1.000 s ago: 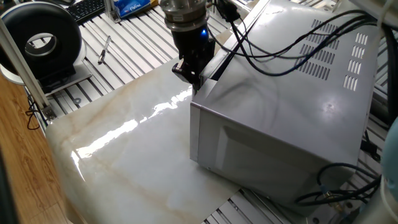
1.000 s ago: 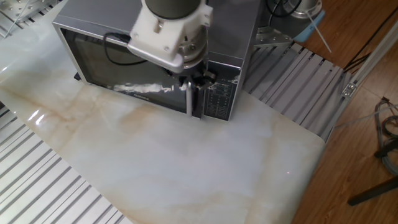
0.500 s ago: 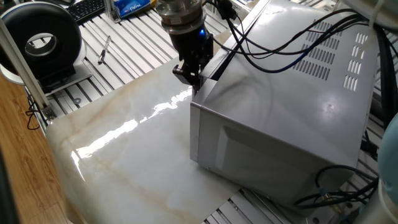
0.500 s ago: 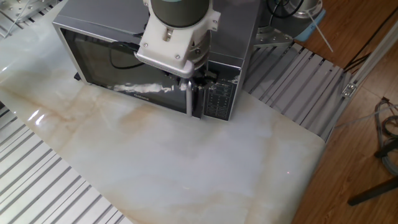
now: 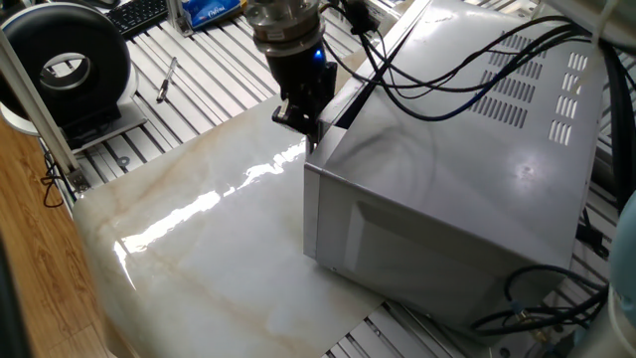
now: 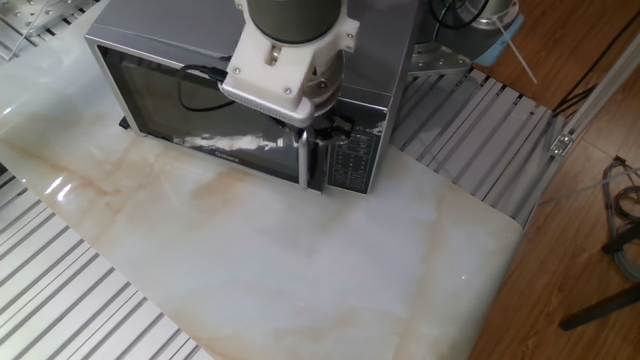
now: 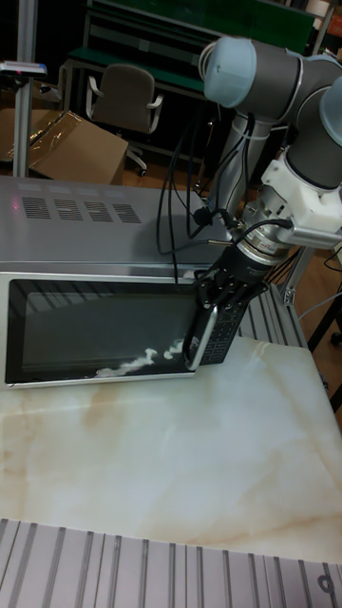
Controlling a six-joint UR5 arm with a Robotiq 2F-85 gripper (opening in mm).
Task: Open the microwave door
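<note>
The silver microwave (image 5: 467, 159) (image 6: 385, 60) (image 7: 104, 233) stands on the marble slab. Its door (image 6: 190, 110) (image 7: 95, 328), a dark window in a silver frame, looks flush or barely ajar. In the one fixed view the door faces away and is hidden. My gripper (image 5: 301, 119) (image 6: 306, 135) (image 7: 214, 299) is at the door's right edge beside the keypad (image 6: 350, 160) (image 7: 224, 334). Its black fingers are shut around the top of the vertical silver door handle (image 6: 305, 168) (image 7: 197, 347).
The marble slab (image 5: 199, 249) (image 6: 280, 260) (image 7: 171, 456) lies in front of the microwave. Black cables (image 5: 447, 85) trail over the microwave's top. A round black device (image 5: 65, 65) and a pen (image 5: 167, 80) lie on the slatted table at far left.
The gripper and wrist have shifted a little away from the microwave's front while staying at the handle. The door shows no clear swing.
</note>
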